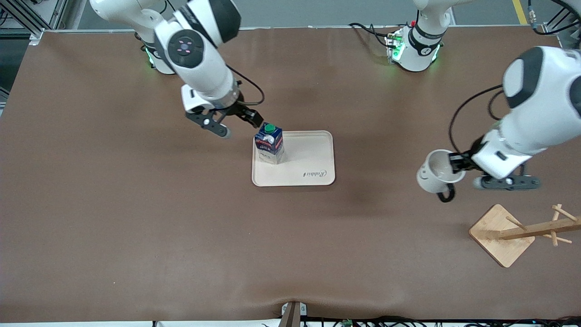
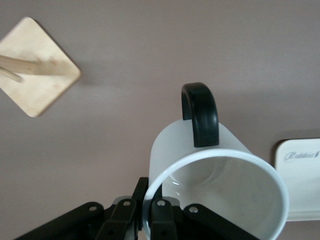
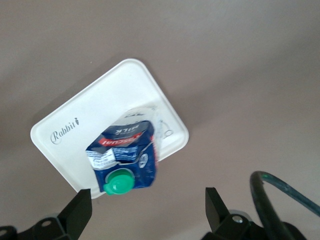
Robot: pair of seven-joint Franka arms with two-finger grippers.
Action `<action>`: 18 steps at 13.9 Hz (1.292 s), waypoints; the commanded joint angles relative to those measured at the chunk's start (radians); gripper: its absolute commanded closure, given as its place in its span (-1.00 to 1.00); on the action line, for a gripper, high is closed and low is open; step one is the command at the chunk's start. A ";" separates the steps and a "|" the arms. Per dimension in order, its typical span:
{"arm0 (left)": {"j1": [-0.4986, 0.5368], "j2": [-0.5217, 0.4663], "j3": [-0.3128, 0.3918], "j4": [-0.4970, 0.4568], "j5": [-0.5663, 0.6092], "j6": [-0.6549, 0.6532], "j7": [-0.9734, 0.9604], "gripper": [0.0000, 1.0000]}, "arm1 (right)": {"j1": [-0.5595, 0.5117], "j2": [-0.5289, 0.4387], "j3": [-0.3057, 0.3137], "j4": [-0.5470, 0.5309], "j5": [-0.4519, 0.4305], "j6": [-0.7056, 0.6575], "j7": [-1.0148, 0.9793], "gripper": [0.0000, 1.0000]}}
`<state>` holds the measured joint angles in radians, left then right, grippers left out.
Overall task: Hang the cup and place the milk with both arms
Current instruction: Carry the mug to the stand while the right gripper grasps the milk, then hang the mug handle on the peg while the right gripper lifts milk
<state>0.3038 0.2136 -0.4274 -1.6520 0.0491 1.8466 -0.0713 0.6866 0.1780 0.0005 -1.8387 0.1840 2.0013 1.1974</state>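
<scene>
The milk (image 1: 269,144), a dark-blue carton with a green cap, stands upright on the cream tray (image 1: 313,154), at the tray corner toward the right arm's end. My right gripper (image 1: 240,125) is open and empty, up in the air just beside the carton; the right wrist view shows the carton (image 3: 126,157) clear of the open gripper (image 3: 147,205). My left gripper (image 1: 456,165) is shut on the rim of the white cup (image 1: 435,172), held above the table with its black handle (image 1: 446,194) pointing down. In the left wrist view the fingers (image 2: 160,215) pinch the cup's rim (image 2: 220,200).
A wooden cup rack (image 1: 526,232) with a square base and pegs stands upright, nearer the front camera than the cup, at the left arm's end of the table. The brown table (image 1: 136,218) spreads wide around the tray.
</scene>
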 commanded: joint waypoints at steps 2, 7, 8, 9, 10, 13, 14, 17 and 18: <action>0.090 0.006 -0.011 0.040 0.014 -0.032 0.174 1.00 | 0.065 0.066 -0.013 -0.001 -0.093 0.079 0.154 -1.00; 0.172 0.042 -0.008 0.123 0.041 -0.030 0.240 1.00 | 0.102 0.109 -0.013 0.009 -0.133 0.131 0.185 -1.00; 0.172 0.046 -0.002 0.133 0.041 -0.030 0.240 1.00 | 0.105 0.118 -0.014 0.009 -0.135 0.154 0.185 -1.00; 0.173 0.056 0.015 0.136 0.043 -0.030 0.242 1.00 | 0.106 0.127 -0.013 0.009 -0.136 0.163 0.185 -1.00; 0.170 0.064 0.027 0.158 0.046 -0.030 0.242 1.00 | 0.109 0.138 -0.013 0.009 -0.138 0.162 0.186 -1.00; 0.172 0.108 0.032 0.211 0.048 -0.029 0.240 1.00 | 0.117 0.159 -0.014 0.016 -0.171 0.163 0.228 -0.57; 0.173 0.107 0.035 0.212 0.049 -0.029 0.242 1.00 | 0.117 0.167 -0.014 0.016 -0.196 0.162 0.231 -0.29; 0.175 0.119 0.052 0.213 0.071 -0.026 0.269 1.00 | 0.111 0.167 -0.014 0.044 -0.199 0.155 0.295 1.00; 0.176 0.124 0.053 0.213 0.071 -0.023 0.283 1.00 | 0.106 0.166 -0.016 0.058 -0.199 0.151 0.319 1.00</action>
<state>0.4792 0.3208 -0.3760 -1.4689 0.0959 1.8403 0.1799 0.7874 0.3346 -0.0060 -1.8227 0.0100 2.1672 1.4541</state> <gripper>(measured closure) 0.934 0.383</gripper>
